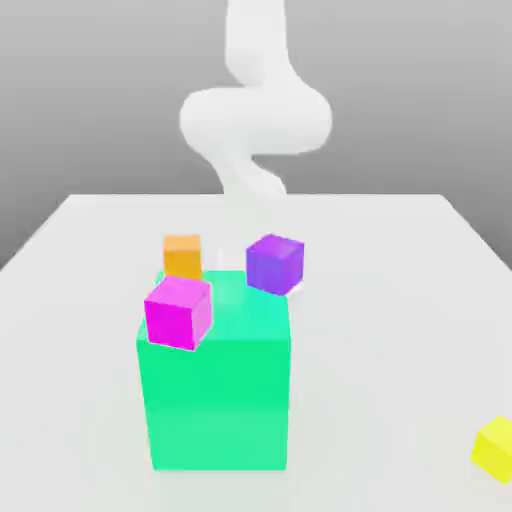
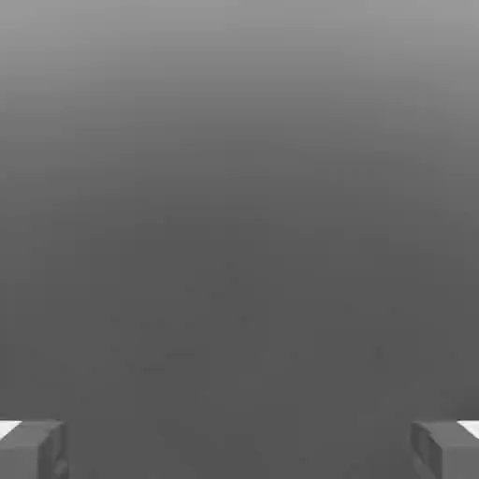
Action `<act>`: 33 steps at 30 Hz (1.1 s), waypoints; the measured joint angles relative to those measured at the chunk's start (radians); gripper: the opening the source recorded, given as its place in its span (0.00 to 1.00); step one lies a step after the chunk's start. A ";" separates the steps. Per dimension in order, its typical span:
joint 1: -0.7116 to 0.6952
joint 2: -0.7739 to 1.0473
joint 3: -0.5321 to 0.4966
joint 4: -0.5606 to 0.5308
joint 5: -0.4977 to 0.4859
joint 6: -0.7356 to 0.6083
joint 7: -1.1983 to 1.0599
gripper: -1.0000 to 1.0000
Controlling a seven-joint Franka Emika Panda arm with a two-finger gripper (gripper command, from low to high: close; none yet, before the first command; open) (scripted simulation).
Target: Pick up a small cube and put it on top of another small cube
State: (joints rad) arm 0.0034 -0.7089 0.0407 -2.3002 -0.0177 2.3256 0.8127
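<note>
gripper (image 2: 239, 449): jaws wide apart, holds nothing | yellow cube (image 1: 496, 447): on the table (image 1: 400, 300), exterior view's right, well apart from the others | green cube (image 1: 218, 385): near pink cube (image 1: 178, 311), purple cube (image 1: 275, 263), orange cube (image 1: 182, 256)

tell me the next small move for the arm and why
Probably swing the open pincer toward the small bright yellow cube, which lies alone on the white table at the exterior view's lower right. The pincer holds nothing, its fingers wide apart over bare grey, so no cube is beneath it yet. The arm is back behind the big green cube.
</note>
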 joint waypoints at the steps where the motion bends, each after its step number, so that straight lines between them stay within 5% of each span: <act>1: 0.002 0.039 0.018 0.000 -0.008 0.011 0.006 0.50; 18: 0.089 0.659 0.257 -0.001 -0.190 0.183 0.137 0.50; 29: 0.225 1.047 0.320 -0.005 -0.256 0.301 0.185 0.50; 33: 0.287 1.192 0.261 0.023 -0.326 0.396 0.236 0.50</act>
State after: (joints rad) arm 0.2900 0.4828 0.3015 -2.2769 -0.3436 2.7215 1.0489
